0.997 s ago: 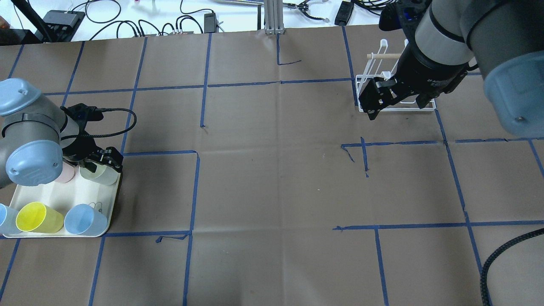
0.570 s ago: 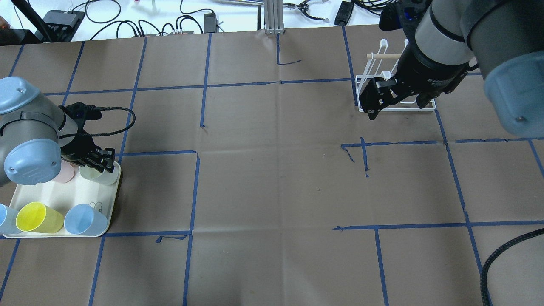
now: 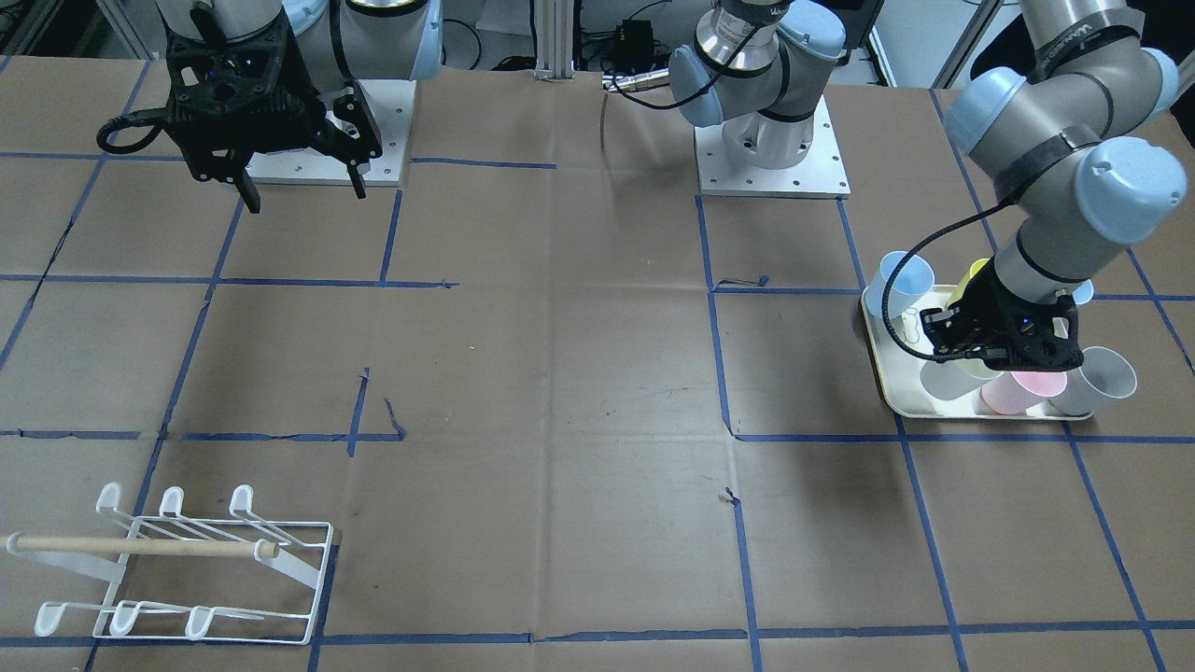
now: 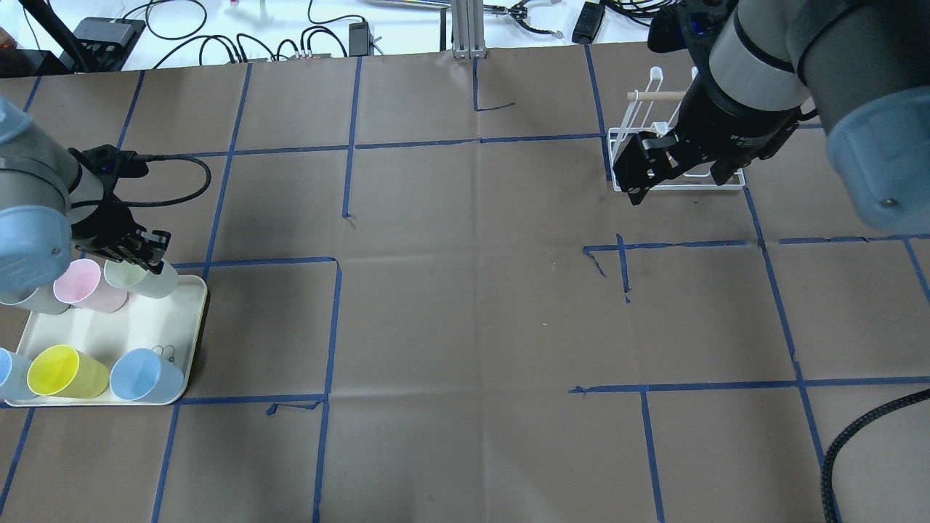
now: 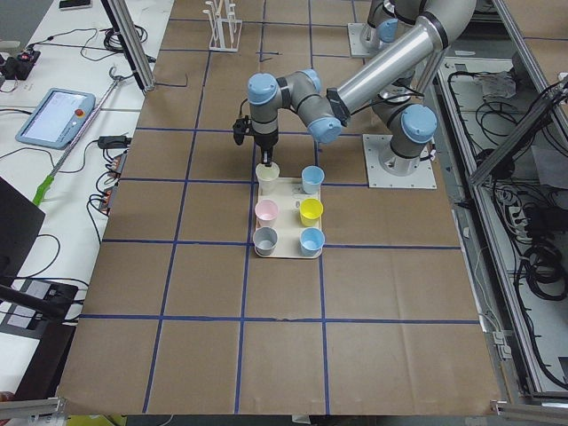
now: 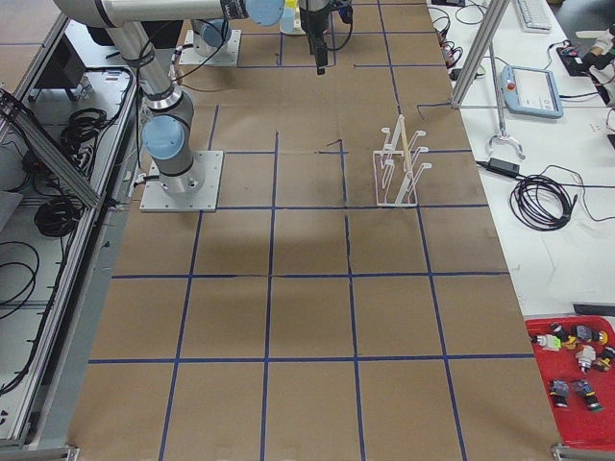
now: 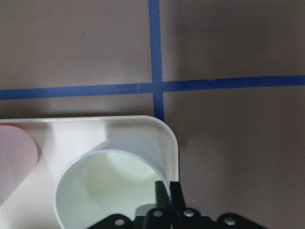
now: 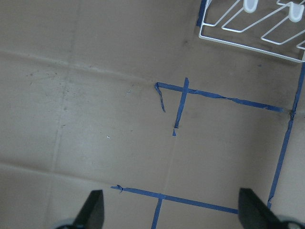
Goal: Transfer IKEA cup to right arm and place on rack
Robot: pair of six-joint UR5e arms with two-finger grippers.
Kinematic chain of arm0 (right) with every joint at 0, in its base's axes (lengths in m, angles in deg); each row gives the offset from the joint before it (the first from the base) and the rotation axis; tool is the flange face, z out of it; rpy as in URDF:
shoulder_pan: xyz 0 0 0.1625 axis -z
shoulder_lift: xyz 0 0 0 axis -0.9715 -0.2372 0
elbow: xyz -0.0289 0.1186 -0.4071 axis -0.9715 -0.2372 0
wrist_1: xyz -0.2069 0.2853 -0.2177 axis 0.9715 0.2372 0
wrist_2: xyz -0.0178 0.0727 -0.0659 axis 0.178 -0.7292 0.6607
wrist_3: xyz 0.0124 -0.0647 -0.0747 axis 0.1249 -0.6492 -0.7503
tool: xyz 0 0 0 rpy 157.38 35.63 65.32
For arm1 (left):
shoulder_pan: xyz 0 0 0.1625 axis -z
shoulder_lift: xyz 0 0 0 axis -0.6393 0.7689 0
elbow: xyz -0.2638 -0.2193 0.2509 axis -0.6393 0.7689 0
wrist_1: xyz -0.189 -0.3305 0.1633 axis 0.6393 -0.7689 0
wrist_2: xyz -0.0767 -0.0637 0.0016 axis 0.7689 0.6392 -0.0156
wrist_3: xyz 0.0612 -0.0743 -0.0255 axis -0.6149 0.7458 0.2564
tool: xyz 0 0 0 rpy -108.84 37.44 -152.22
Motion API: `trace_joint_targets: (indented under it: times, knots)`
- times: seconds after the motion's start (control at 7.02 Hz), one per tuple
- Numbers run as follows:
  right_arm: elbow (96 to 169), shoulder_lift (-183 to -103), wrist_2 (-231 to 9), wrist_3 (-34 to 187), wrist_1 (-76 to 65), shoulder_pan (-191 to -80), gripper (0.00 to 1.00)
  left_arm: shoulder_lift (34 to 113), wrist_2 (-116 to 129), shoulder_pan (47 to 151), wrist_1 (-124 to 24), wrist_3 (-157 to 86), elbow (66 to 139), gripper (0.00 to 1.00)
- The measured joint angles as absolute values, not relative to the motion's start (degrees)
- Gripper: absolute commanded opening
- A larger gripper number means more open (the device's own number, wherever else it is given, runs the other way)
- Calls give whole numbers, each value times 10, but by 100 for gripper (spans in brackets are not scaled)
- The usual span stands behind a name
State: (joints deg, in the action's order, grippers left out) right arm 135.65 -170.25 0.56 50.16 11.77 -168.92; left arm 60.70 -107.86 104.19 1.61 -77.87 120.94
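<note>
A pale green IKEA cup (image 4: 142,279) is tilted over the far inner corner of the cream tray (image 4: 176,327). My left gripper (image 4: 149,256) is shut on its rim. The left wrist view shows the fingertips (image 7: 167,194) pinching the cup (image 7: 109,181) wall. The front-facing view has this gripper (image 3: 1004,341) above the cup (image 3: 945,381). My right gripper (image 4: 654,173) hangs open and empty in front of the white wire rack (image 4: 618,138), with its arm covering part of the rack. Its fingers (image 8: 93,209) spread wide over bare paper, the rack (image 8: 252,28) at the top edge.
On the tray stand a pink cup (image 4: 83,283), a yellow cup (image 4: 62,372), a blue cup (image 4: 142,375) and others at the left edge. Brown paper with blue tape lines covers the table. Cables and boxes lie beyond its far edge.
My left gripper has moved left and toward the table's far side with the pale green cup, uncovering the pink cup. The right arm has not moved.
</note>
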Motion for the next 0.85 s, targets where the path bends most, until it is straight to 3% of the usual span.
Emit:
trace_joint_targets:
  times: [0.43,0.85]
  knots:
    - [1357,-1703,6,502,118,-1689,100,605,-1028,1062,-124,-774,1060,0]
    - [1357,-1703,6,502,118,-1690,100,605,-916,1092,-116,-783,1010,0]
